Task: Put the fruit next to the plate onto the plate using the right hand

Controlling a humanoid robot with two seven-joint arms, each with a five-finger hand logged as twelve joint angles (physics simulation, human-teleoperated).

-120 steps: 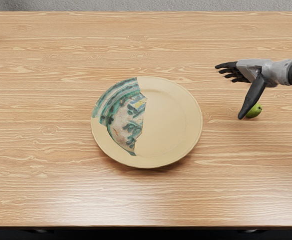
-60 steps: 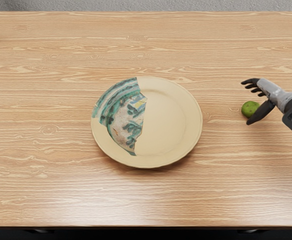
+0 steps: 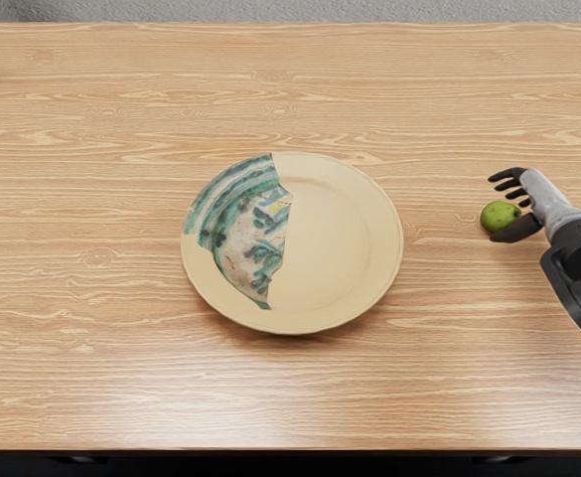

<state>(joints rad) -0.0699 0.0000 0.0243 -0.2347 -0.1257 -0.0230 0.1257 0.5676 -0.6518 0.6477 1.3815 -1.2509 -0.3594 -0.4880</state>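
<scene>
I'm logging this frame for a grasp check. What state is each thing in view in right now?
Green fruit: resting on the table to the right of the plate, not lifted.
Plate: flat on the table, nothing on it.
Right hand: open, fingers spread around the fruit's right side, grasp not closed.

A light wooden table with long horizontal grain fills nearly the whole view, its far edge meeting a grey floor at the top. Near its middle lies a round beige ceramic plate, flat on the wood, its left part covered by a green and blue painted pattern. Well apart from it, toward the table's right side, sits a small round green fruit.
</scene>
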